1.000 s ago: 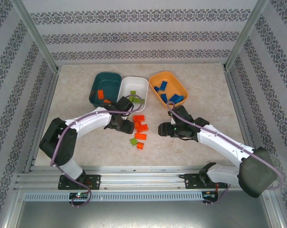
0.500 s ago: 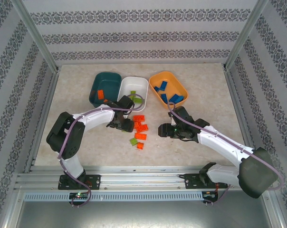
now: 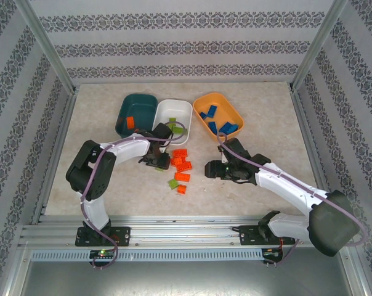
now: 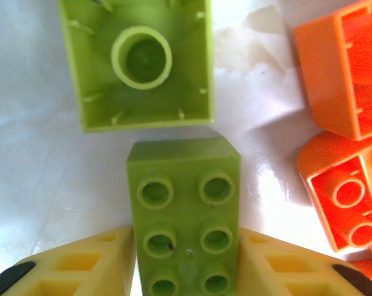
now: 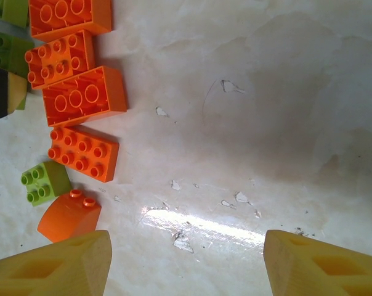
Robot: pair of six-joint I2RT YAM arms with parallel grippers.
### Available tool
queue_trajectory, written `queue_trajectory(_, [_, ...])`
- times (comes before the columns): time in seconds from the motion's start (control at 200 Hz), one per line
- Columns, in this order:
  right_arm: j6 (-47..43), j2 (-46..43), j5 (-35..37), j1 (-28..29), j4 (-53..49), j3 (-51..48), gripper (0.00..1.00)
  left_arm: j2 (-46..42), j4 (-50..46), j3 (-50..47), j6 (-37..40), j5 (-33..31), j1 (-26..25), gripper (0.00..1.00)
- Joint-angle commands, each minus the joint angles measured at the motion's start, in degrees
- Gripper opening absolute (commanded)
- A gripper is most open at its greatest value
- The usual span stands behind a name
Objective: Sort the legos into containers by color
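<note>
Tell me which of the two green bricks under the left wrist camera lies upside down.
The farther green brick, which shows its hollow underside. The other green brick sits studs up in the left gripper.

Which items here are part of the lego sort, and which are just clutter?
Job: teal tray, white tray, orange tray, orange bricks, green brick at the left gripper, blue bricks.
Not job: table, patterned walls, metal frame.

Beige marbled table [image 3: 278,139]: teal tray [image 3: 137,96], white tray [image 3: 177,110], orange tray [image 3: 218,95] in a row upper middle, loose orange and green legos [image 3: 182,165] just below them
</note>
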Motion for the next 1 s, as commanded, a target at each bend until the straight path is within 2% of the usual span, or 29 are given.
queue_trajectory(0.0, [0.5,0.6,0.0,0.9,-0.1,1.3,0.67,-1.4,1.4,-0.6,-0.4,3.1,0.0,0.39])
queue_trajectory(0.145, [0.8,1.4,0.0,1.3,0.7,1.1,0.67,-6.3,1.5,-3.8,-1.9,5.1,0.0,0.33])
queue_trajectory(0.245, [1.2,2.1,0.0,1.9,1.6,0.9,0.67,-10.8,1.2,-5.8,-2.8,5.5,0.0,0.23])
queue_trajectory(0.415, [1.7,3.9,-0.1,3.1,2.8,1.2,0.67,-17.4,-2.8,-5.3,-2.7,3.7,0.0,0.23])
queue_trajectory(0.56, [1.9,5.5,-0.1,4.1,3.6,1.5,0.67,-19.7,-6.3,0.0,-1.7,2.4,0.3,0.23])
queue_trajectory(0.714, [2.2,7.1,-0.2,5.2,4.5,1.8,0.67,-14.0,-9.2,10.0,1.2,1.9,2.3,0.24])
queue_trajectory(0.884, [2.6,7.6,0.1,6.4,4.1,1.9,0.67,-3.1,-9.7,21.4,3.8,3.4,6.2,0.24])
queue_trajectory(0.999, [2.9,7.0,0.9,7.4,3.1,1.7,0.67,4.8,-11.9,30.2,5.9,1.8,7.3,0.24])
